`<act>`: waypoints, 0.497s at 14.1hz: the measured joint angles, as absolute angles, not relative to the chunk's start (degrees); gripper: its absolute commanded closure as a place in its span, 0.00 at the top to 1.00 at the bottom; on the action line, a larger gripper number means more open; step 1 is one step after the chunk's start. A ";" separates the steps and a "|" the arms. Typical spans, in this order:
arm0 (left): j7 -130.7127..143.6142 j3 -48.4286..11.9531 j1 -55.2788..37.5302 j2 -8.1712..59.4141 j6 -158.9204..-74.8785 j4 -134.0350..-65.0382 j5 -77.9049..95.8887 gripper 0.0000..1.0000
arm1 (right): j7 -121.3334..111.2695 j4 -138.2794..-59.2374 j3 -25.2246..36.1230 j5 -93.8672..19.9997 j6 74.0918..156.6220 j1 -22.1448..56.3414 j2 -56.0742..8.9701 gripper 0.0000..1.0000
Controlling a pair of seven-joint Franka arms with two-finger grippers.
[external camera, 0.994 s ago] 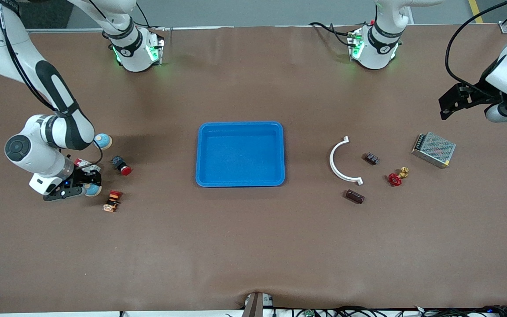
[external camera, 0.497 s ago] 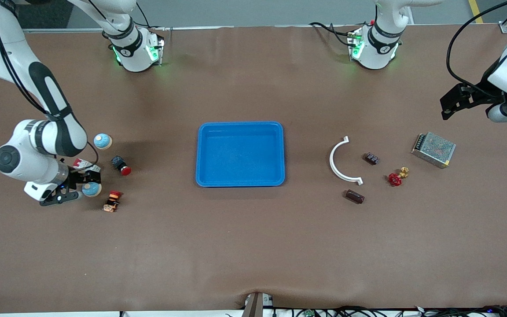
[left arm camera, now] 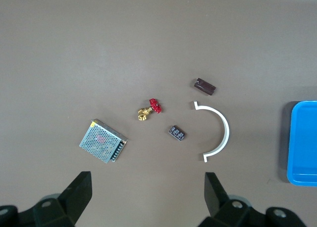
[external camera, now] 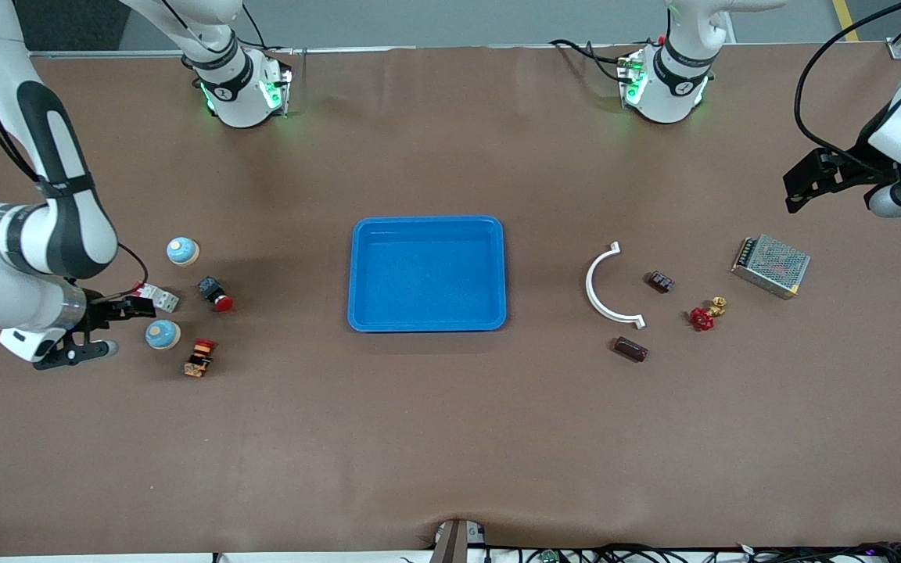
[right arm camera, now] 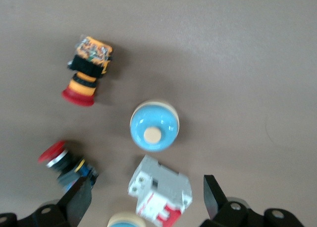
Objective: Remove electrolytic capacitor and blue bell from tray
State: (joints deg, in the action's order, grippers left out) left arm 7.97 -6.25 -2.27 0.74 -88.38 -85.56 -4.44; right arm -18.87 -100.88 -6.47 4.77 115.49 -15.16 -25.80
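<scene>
A brown table carries a blue tray at its middle. Toward the right arm's end, the right gripper hangs low with fingers spread and empty; a blue bell stands just beside its fingertips, apart from them, near a white breaker. A second bell stands farther from the front camera. Toward the left arm's end, the left gripper waits spread and empty above the table; the dark capacitor lies well apart from it, near a white curved bracket.
</scene>
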 measured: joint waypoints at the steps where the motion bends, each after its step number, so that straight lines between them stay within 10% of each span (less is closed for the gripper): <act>1: 7.97 -6.25 -2.27 0.74 -88.38 -85.56 -4.44 1.00 | -18.87 -98.77 -6.48 4.40 112.20 -15.16 -25.59 1.00; 7: 7.97 -6.26 -2.31 0.27 -88.35 -85.55 -4.44 1.00 | -19.51 -92.03 -6.76 3.73 106.31 -14.77 -23.56 1.00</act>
State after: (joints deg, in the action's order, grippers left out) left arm 7.97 -6.26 -2.31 0.27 -88.35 -85.55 -4.44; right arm -19.51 -92.03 -6.76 3.73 106.31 -14.77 -23.56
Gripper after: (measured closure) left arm 0.000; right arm 0.000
